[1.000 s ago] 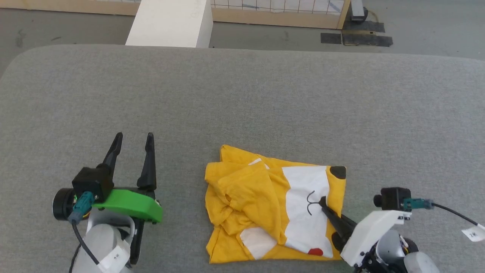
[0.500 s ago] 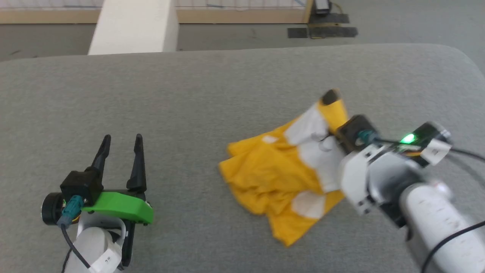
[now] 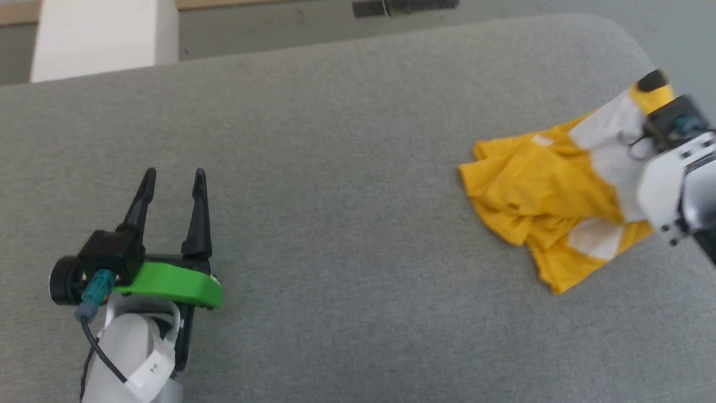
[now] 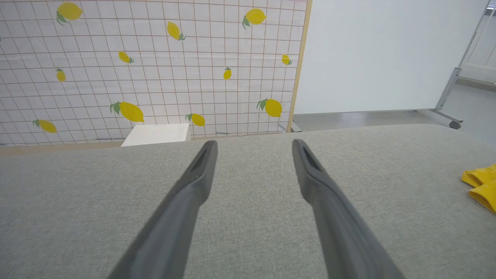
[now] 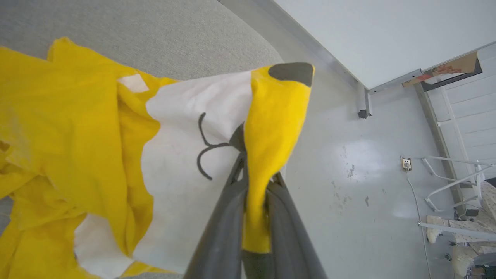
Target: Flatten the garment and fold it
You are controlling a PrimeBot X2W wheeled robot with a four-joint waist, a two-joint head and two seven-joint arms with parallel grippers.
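Note:
The garment, a bright yellow T-shirt with white patches and black marks, lies crumpled on the grey table near its far right corner. Its right edge is lifted off the surface. My right gripper is shut on a yellow fold of that edge, beside the black curved lines of the print. In the head view, the right wrist covers the gripped spot. My left gripper is held above the table at the left, open and holding nothing, far from the shirt. The left wrist view shows its open fingers and a bit of the garment at the right edge.
A white block stands beyond the table's far edge. The table's rounded right corner is close to the shirt, with grey floor past it. A lemon-print screen and a white panel stand behind the table.
The right gripper has lifted the shirt's printed edge and dragged the shirt to the right and away, toward the table's far right corner. The head camera has shifted. The left gripper stays open.

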